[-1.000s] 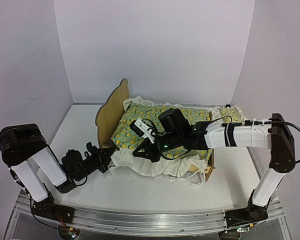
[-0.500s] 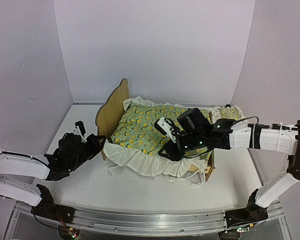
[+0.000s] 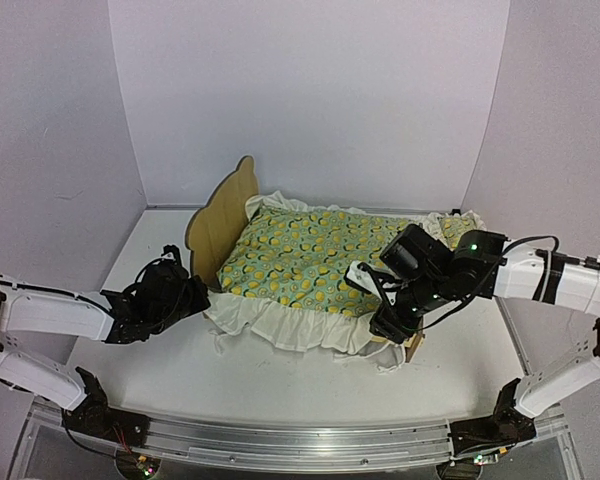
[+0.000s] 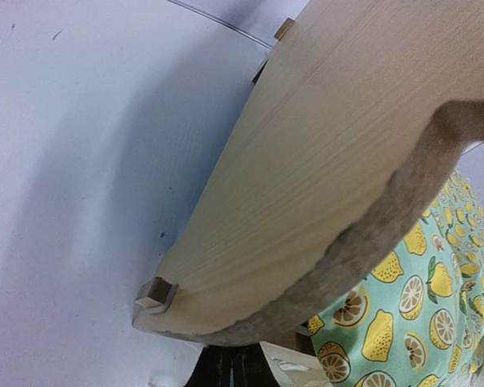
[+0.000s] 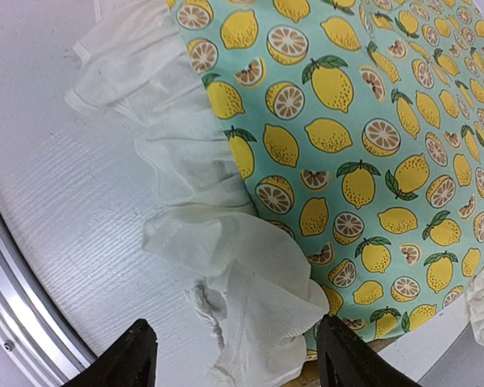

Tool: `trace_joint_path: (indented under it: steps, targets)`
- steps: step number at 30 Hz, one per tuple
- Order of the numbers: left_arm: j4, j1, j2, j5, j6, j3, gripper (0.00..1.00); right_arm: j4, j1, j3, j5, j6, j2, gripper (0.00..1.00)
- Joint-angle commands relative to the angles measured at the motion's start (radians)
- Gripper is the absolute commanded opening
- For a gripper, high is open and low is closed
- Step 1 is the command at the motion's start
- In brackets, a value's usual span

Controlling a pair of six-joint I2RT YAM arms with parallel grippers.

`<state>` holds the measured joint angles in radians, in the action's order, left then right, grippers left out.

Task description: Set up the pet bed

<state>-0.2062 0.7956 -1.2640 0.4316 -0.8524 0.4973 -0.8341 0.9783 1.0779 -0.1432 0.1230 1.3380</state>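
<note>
The pet bed stands mid-table, its curved plywood headboard at the left. A lemon-print blanket lies spread over it and hides the mattress pad; its white ruffle spills onto the table at the near side. My left gripper is shut by the headboard's near lower corner, and its dark fingertips pinch the corner of the white ruffle. My right gripper is open at the bed's near foot corner. In the right wrist view it hovers over the ruffle's edge without gripping it.
A small matching pillow lies at the far right beside the bed's foot. White walls enclose the table on the left, back and right. The metal rail with both arm bases runs along the near edge.
My right gripper opened, let go of the blanket and drew back right to the foot corner. The blanket now lies flatter. My left arm drew back a little to the left, staying shut.
</note>
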Motion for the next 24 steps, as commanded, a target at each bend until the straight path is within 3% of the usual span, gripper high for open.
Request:
trace_joint_path:
  steps: [1, 5, 9, 11, 17, 24]
  targets:
    - [0.075, -0.018, 0.011, 0.084, 0.017, 0.046, 0.00, 0.022, 0.006, -0.016, -0.078, -0.007, 0.043, 0.63]
    - [0.087, -0.018, 0.024, 0.107, -0.002, 0.042, 0.00, 0.100, 0.005, -0.026, -0.094, -0.041, 0.089, 0.36]
    - [0.088, -0.017, 0.035, 0.129, -0.027, 0.024, 0.00, 0.095, 0.006, -0.059, -0.108, -0.106, 0.105, 0.17]
    - [0.091, -0.018, 0.041, 0.150, -0.036, 0.017, 0.00, 0.062, 0.006, -0.075, -0.135, -0.173, 0.091, 0.00]
    - [0.095, -0.018, 0.051, 0.249, -0.054, 0.002, 0.00, -0.005, 0.006, -0.073, -0.083, -0.287, 0.022, 0.00]
    - [0.111, -0.027, -0.013, 0.311, -0.055, 0.017, 0.00, -0.123, -0.012, -0.026, -0.092, -0.475, 0.121, 0.00]
